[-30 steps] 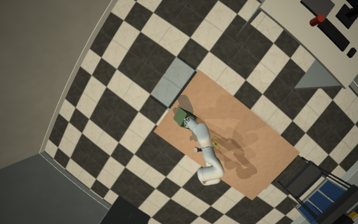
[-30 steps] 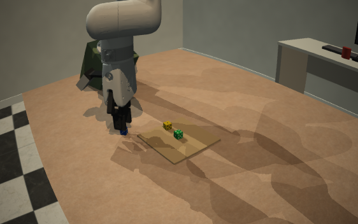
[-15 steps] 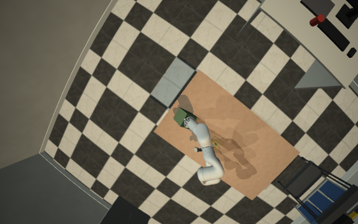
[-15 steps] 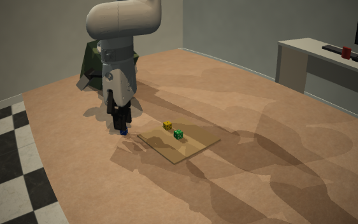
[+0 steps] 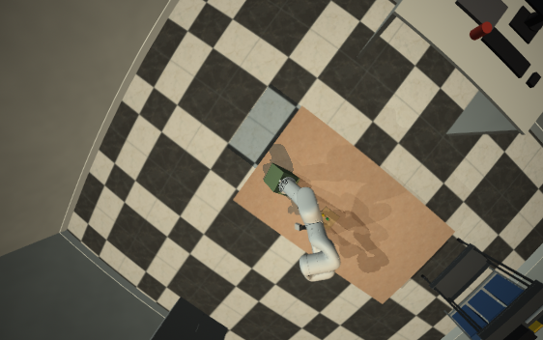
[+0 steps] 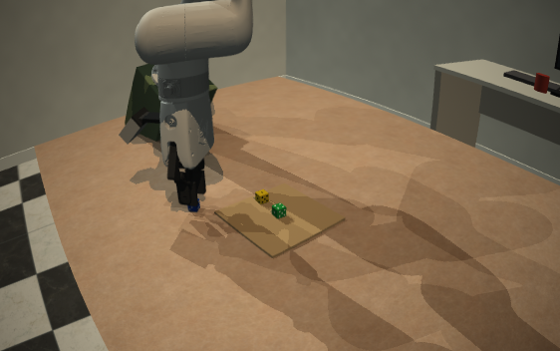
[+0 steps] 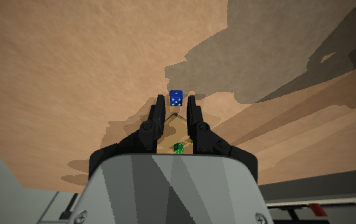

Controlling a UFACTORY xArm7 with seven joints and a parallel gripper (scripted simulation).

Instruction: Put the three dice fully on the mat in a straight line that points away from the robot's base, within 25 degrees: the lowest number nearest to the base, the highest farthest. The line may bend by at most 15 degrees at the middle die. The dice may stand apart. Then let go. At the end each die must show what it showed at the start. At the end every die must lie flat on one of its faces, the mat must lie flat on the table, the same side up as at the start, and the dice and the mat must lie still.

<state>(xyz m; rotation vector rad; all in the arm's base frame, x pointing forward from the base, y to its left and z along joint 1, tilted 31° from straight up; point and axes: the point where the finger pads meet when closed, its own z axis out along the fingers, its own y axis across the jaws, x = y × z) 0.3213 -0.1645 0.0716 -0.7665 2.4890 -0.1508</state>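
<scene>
Claw [image 6: 191, 200] [image 7: 176, 103] partly open, low, gripping nothing; gap visible either side of blue die [image 6: 193, 207] [image 7: 176, 98] at the fingertips. Blue die off the mat [image 5: 336, 216] [image 6: 279, 241] [image 7: 169, 134], on the table [image 5: 386, 193] [image 6: 149, 279] [image 7: 75, 75]. Yellow die [image 5: 324, 215] [image 6: 261, 196] and green die [image 5: 328, 219] [image 6: 279, 210] [image 7: 178, 148] on the mat, near each other, apart.

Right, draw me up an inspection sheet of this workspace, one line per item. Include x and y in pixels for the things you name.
surface: tan tabletop [image 5: 367, 179] [image 6: 149, 299] [image 7: 75, 60], crossed by shadows
job's things: yellow die [image 5: 324, 215] [image 6: 262, 196] [image 7: 191, 142] and green die [image 5: 328, 219] [image 6: 279, 210] [image 7: 178, 148] on the mat [image 5: 332, 214] [image 6: 274, 244] [image 7: 174, 131]; blue die [image 6: 193, 206] [image 7: 176, 98] off it
clutter: nothing seen
pincer [image 6: 192, 201] [image 7: 176, 103]: part open at the blue die, gaps both sides in the wrist view
cables: nothing seen
surroundings: dark green block [image 5: 272, 178] [image 6: 137, 100] at the arm's foot; chequered floor [image 5: 193, 169] [image 6: 25, 214]; red cylinder [image 5: 480, 31] [image 6: 542, 83] [image 7: 317, 209] on a desk [image 5: 435, 29] [image 6: 478, 70]
</scene>
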